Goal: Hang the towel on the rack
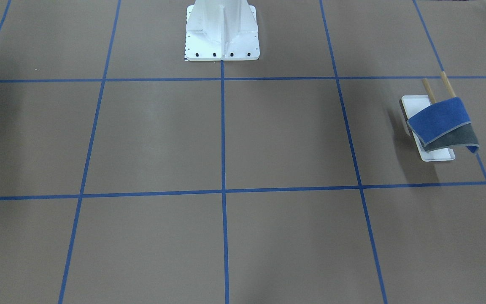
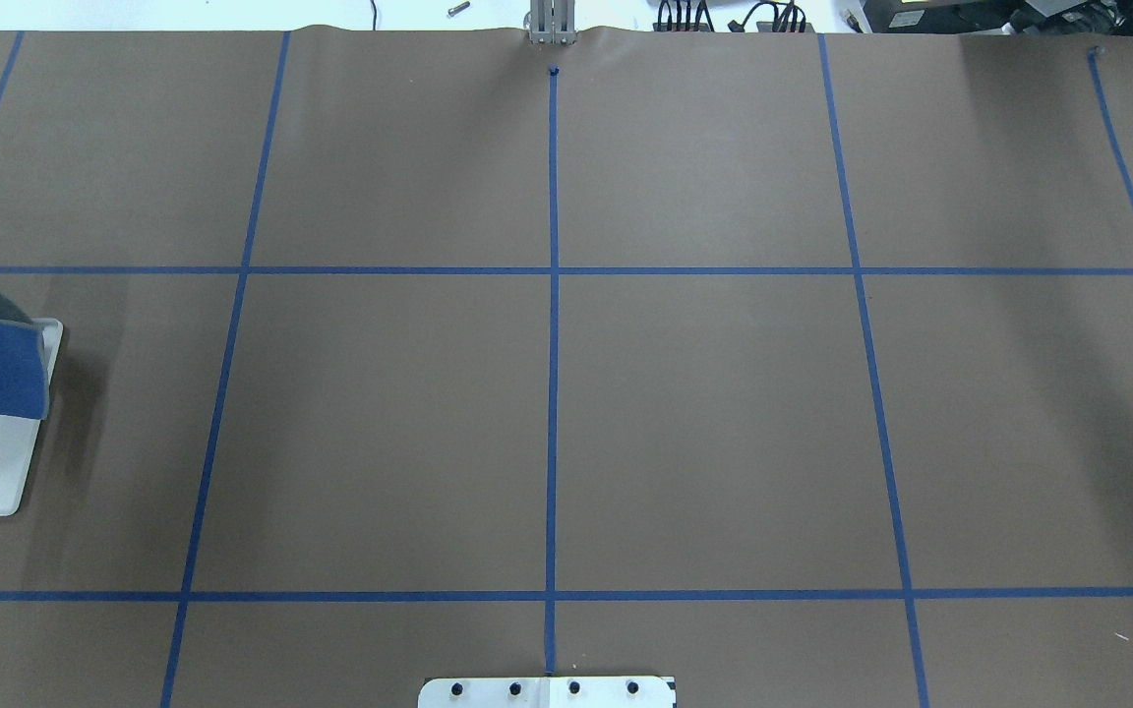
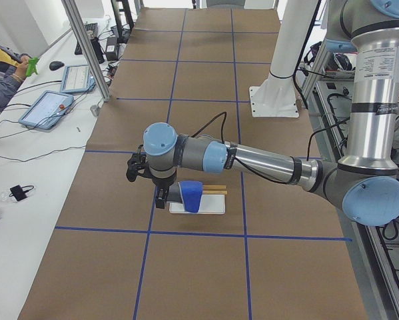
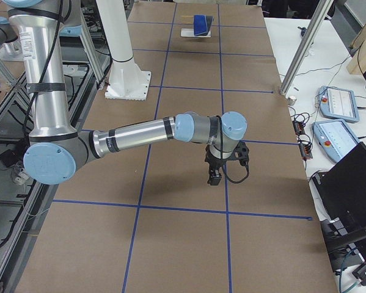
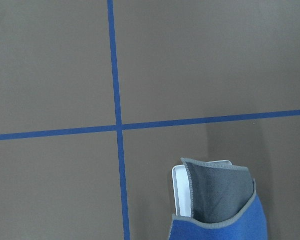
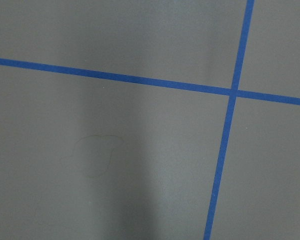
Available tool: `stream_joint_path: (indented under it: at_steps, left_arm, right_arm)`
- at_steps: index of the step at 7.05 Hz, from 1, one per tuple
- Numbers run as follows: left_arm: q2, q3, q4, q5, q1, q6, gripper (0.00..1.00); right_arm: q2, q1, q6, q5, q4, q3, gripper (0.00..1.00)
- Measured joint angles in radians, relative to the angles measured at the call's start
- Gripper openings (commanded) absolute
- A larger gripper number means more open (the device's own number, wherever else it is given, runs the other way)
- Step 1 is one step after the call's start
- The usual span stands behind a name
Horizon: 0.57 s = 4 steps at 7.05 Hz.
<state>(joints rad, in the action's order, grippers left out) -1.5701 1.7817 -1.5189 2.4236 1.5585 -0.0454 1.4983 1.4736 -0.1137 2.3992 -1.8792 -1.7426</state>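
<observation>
Two bars of the rack (image 1: pixel 439 155) hold the towel (image 1: pixel 437 120); we cannot tell whether the left gripper (image 3: pixel 160 198), beside it, or the right gripper (image 4: pixel 214 178) is apart.

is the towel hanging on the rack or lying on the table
Hanging on the rack. The towel drapes over both wooden bars, blue side up, its grey side showing below, above the white tray base.

A small blue-and-grey cloth towel (image 1: pixel 439 120) lies draped over the two light-brown wooden dowel bars of the white-tray rack (image 1: pixel 414 103) on the brown, blue-taped worktop (image 1: pixel 285 135), well apart from the white bolted pedestal (image 1: pixel 222 31).
</observation>
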Motion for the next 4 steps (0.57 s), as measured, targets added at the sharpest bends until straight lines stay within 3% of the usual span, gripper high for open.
stream_joint_path:
  at_steps: [4]
  left_arm:
    - [0.027,-0.007,-0.008,0.000,-0.001,0.005,0.98]
  right_arm:
    - [0.021,-0.001,0.008,0.025,0.107,0.001,1.00]
